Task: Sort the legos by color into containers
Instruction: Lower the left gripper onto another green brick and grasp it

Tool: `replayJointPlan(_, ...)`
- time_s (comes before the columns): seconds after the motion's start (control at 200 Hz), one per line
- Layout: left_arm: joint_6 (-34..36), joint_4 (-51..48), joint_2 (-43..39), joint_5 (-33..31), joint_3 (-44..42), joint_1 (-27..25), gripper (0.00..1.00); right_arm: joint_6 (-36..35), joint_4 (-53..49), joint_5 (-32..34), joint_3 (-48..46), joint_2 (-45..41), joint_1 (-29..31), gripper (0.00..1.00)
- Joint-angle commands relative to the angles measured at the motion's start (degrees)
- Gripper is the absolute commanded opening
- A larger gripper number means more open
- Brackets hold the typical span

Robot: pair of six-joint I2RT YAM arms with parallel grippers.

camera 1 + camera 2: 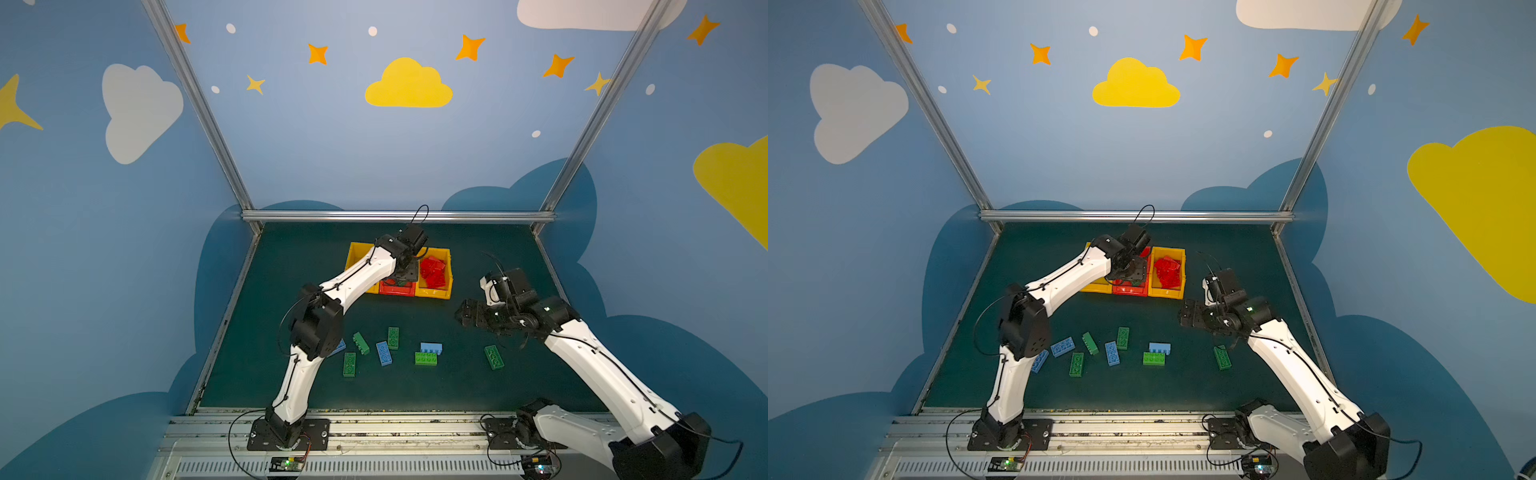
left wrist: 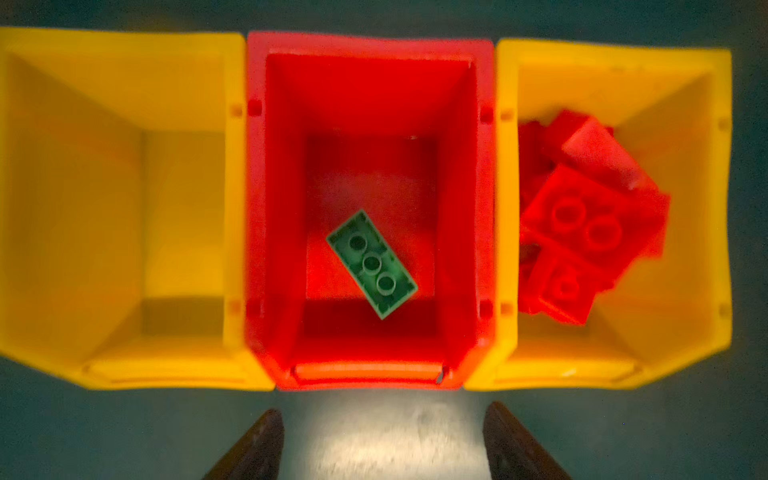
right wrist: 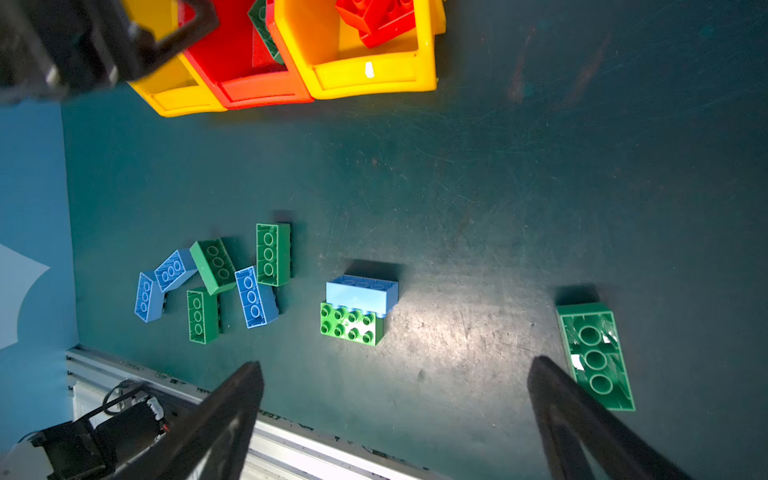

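Closest in, the aluminium rail (image 1: 415, 419) carries both arm bases. Beyond it, on the near half of the dark mat (image 3: 498, 166), lie the unsorted legos (image 3: 255, 297). I count nine of them, five green and four blue. Most are bunched on the left. A light-blue brick (image 3: 361, 293) touches a bright green one (image 3: 351, 326) near the middle, and a lone green brick (image 3: 594, 353) lies off to the right.

No red is left on the mat, so red looks finished. Green looks barely begun and blue not begun at all, so roughly half the job remains.

The containers (image 1: 397, 288) stand in a row at the far side of the mat.
- **Left yellow bin** (image 2: 83, 187): empty.
- **Red bin** (image 2: 282, 208): one green brick (image 2: 371, 264), lying askew on its floor with the hollow underside up.
- **Right yellow bin** (image 2: 673, 145): a jumbled heap of red bricks (image 2: 582, 216), piled toward its left wall.

The left gripper (image 2: 383, 413) hangs over the red bin with its jaws well apart and nothing between them. The right gripper (image 3: 395, 415) hovers above the mat on the right, spread wide and empty, with the lone green brick just beside one finger. That brick looks like its likeliest next pick.
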Motion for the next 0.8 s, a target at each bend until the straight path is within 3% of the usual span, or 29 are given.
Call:
replayJointPlan(0.0,-2.79,4.61,-7.92,-0.83,-11.59,-1.15,0.75,0.25,-1.64,-1.27,-0.9,-2.3,-0.13,0.97)
replayJointPlan(0.145,-5.79,9.97,-16.11,1.01,-28.53,-4.8,0.75,1.19,-2.02,-1.19,-2.41,-4.94,0.07,0.97)
replayJointPlan(0.285,-8.28,12.79,-18.08,2.63,-36.26,-7.08,0.75,2.38,-2.84,-0.85,-3.53,-6.63,0.7,0.97)
replayJointPlan(0.791,-8.51,16.27,-11.09,6.61,-36.43,-7.95,0.71,6.42,-4.02,2.76,-4.42,-8.45,4.56,0.97)
